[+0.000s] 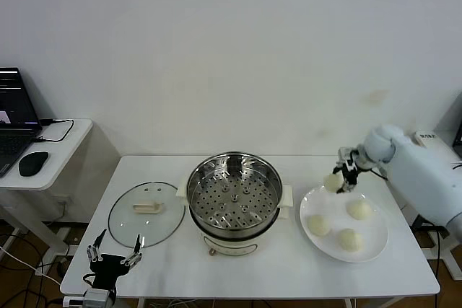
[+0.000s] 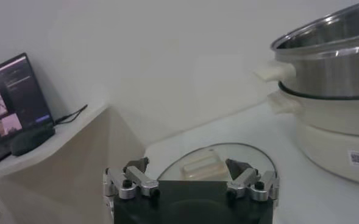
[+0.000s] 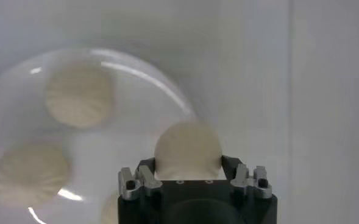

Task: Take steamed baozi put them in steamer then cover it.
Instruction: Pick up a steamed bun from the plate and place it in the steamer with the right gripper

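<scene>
The right gripper (image 1: 341, 178) is closed on one bun (image 1: 332, 182), held above the plate (image 1: 375, 244) at the plate's 11 o'clock edge; in the right wrist view the bun (image 3: 187, 149) sits between the two fingers. Three buns remain on the plate: one at 2 o'clock (image 1: 359, 209), one at 9 o'clock (image 1: 319, 224), one near 6 o'clock (image 1: 349, 239). The steamer (image 1: 234, 194) stands at table centre, at 9 o'clock from the plate; its perforated tray is bare, so no bun has been loaded. The lid (image 1: 146, 211) lies flat on the table at 9 o'clock from the steamer, just beside it. The left gripper (image 1: 113, 254) is parked at the table's near edge, at 7 o'clock from the lid, with its jaws spread wide and nothing between them. Assessment: the first of four transfers is in progress. Remaining: carry this bun to the tray, move the other three, then fit the lid.
</scene>
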